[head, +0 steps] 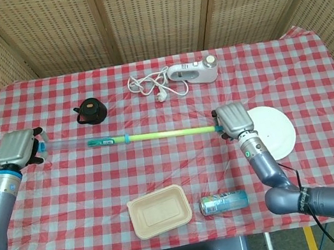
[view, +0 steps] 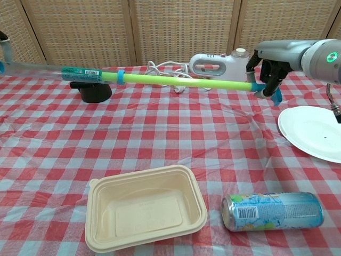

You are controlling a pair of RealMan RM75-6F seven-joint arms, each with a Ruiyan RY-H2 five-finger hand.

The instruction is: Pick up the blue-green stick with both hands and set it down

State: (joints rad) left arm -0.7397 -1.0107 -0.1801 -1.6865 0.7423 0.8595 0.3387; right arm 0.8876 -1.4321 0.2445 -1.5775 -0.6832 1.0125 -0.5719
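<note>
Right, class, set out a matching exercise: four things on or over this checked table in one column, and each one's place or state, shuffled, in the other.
1 stick
2 can
3 tray
4 plate

A lying on its side
B held by left hand and right hand
C empty, left of the can
D beside the right hand

Pairs: 1-B, 2-A, 3-C, 4-D

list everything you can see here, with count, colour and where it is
stick: 1, blue-green and yellow-green, held level above the table centre
black lid: 1, table's far left
white appliance: 1, with white cord, far centre
paper plate: 1, white, right side
food container: 1, beige, empty, near edge
can: 1, blue-green, on its side, right of container
tablecloth: 1, red-white check
left hand: grips stick's left end
right hand: grips stick's right end
</note>
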